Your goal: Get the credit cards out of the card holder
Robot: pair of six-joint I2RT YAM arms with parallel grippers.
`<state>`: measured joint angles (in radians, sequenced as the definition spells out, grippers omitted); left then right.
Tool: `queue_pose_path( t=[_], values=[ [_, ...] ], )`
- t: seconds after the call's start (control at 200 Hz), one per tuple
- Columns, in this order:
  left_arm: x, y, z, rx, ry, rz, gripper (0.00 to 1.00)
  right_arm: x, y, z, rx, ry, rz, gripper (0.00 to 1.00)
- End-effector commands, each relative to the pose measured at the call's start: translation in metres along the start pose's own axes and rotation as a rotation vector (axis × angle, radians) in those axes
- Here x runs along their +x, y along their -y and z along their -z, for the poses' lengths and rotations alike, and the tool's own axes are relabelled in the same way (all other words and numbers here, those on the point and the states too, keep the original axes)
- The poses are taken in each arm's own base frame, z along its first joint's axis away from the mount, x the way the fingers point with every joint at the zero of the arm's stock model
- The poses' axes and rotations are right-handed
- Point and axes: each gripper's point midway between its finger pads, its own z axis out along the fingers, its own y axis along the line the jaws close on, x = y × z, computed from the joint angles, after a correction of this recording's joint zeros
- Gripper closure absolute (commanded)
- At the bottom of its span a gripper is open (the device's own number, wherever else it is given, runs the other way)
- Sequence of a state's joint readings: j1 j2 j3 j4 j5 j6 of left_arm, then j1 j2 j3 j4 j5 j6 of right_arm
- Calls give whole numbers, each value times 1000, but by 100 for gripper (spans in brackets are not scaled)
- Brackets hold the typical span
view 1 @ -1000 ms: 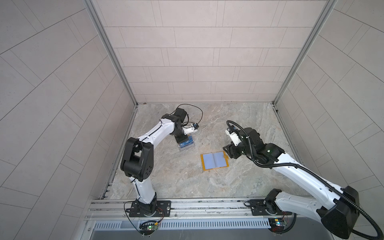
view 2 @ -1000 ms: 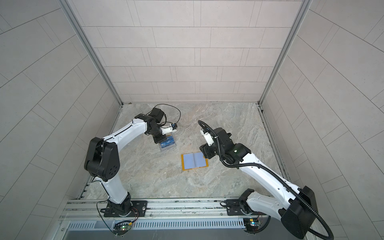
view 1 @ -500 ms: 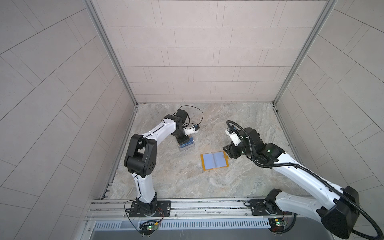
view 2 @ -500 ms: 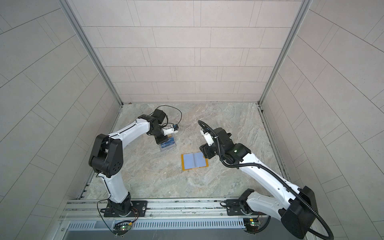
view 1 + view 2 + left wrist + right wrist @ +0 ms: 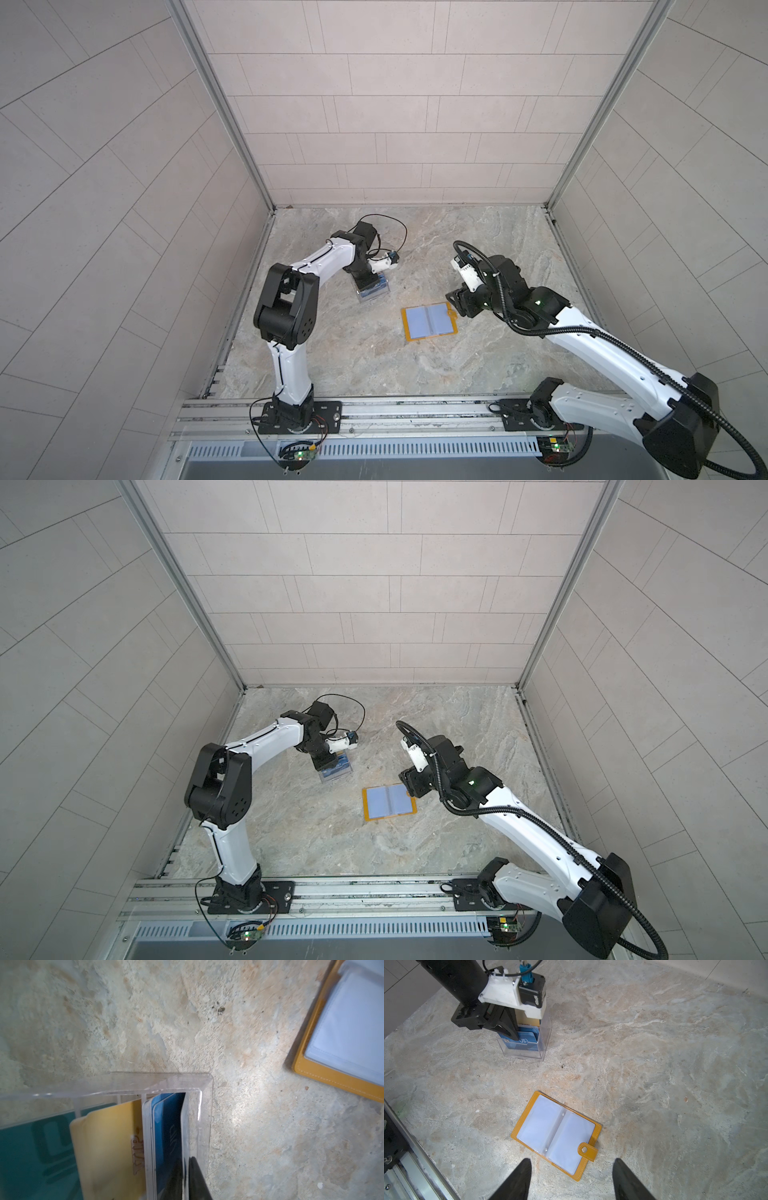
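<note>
The card holder (image 5: 428, 322) (image 5: 388, 802) lies open and flat on the stone floor, mustard cover down, its pale clear sleeves (image 5: 556, 1130) facing up and its snap tab (image 5: 587, 1151) lying loose. The credit cards stand in a clear acrylic stand (image 5: 374, 293) (image 5: 336, 773) (image 5: 158, 1080): a gold one (image 5: 108, 1147) (image 5: 527, 1020) behind, a blue one (image 5: 166, 1136) (image 5: 523, 1043) in front. My left gripper (image 5: 368, 282) (image 5: 186, 1180) reaches down into the front pocket, jaws almost together on the blue card's edge. Just beside the holder's tab side, my right gripper (image 5: 455, 301) (image 5: 572, 1159) hangs open with nothing in it.
A teal card (image 5: 31, 1157) stands in the stand's pocket behind the gold card. Tiled walls close the floor in on three sides, and an aluminium rail (image 5: 374, 415) with both arm bases runs along the front. Bare stone floor (image 5: 478, 232) lies behind the holder.
My left arm has shifted slightly while its gripper stays at the stand. The right arm and the card holder have not moved.
</note>
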<state>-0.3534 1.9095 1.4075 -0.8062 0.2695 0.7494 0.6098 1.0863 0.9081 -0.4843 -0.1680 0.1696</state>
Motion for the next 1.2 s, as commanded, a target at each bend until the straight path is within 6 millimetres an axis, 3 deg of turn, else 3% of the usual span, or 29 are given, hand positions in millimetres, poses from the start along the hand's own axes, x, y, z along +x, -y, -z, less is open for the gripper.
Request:
queue_pose_path(
  t=[0.0, 0.456, 0.661, 0.816, 1.046, 1.196],
  values=[
    [-5, -4, 2, 6, 12, 11, 86, 5, 1, 3, 8, -6, 4, 35],
    [-8, -18, 14, -86, 15, 39, 82, 7, 3, 0, 21, -10, 5, 35],
    [-15, -21, 33, -133, 64, 43, 77, 7, 16, -2, 90, -13, -6, 35],
    [-21, -30, 59, -241, 124, 59, 69, 6, 28, -2, 165, -12, -20, 34],
    [-27, -47, 117, -450, 245, 148, 59, 2, 43, -4, 250, -2, -25, 29],
    [-17, -57, 164, -655, 415, 313, 47, -7, 50, -2, 296, 22, -23, 16]
  ],
)
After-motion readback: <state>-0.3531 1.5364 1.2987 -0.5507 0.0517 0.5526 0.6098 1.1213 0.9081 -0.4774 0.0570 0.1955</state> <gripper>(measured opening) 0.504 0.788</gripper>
